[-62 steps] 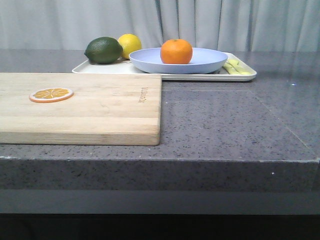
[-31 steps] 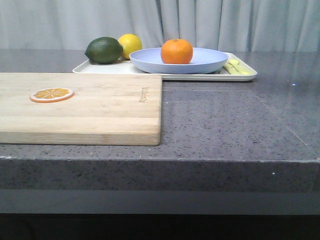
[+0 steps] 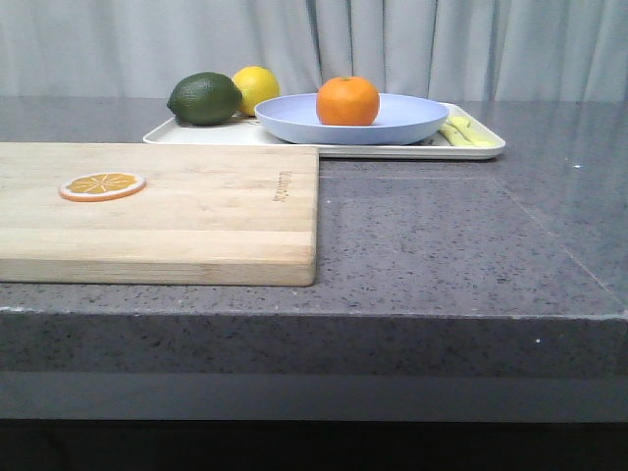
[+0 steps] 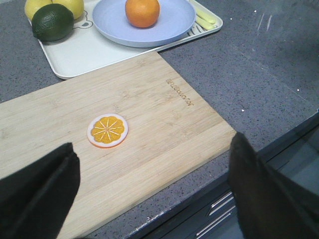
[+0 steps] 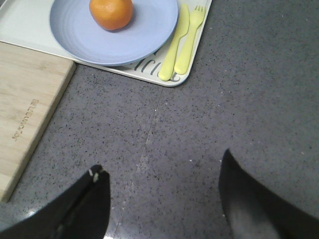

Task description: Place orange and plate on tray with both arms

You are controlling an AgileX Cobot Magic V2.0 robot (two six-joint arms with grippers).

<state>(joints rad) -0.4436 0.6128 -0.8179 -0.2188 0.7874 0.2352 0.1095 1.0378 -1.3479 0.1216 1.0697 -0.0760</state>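
The orange [image 3: 347, 100] sits on the lavender-blue plate [image 3: 412, 120], and the plate rests on the cream-white tray [image 3: 196, 134] at the back of the counter. The left wrist view shows the orange [image 4: 142, 12], plate [image 4: 172, 25] and tray [image 4: 79, 52] far beyond my left gripper [image 4: 152, 149], which is open and empty above the cutting board's near edge. The right wrist view shows the orange [image 5: 111, 12], plate [image 5: 89, 40] and tray [image 5: 20, 22]. My right gripper [image 5: 162, 162] is open and empty over bare counter, short of the tray. Neither gripper shows in the front view.
A wooden cutting board [image 3: 196, 211] with a flat orange slice [image 3: 102, 184] lies at the front left. A dark green lime [image 3: 204, 98] and a yellow lemon [image 3: 257, 86] sit on the tray's left part. A yellow knife and fork [image 5: 182, 42] lie on its right edge.
Nothing on the counter has moved; the front view has only shifted by a pixel or two.
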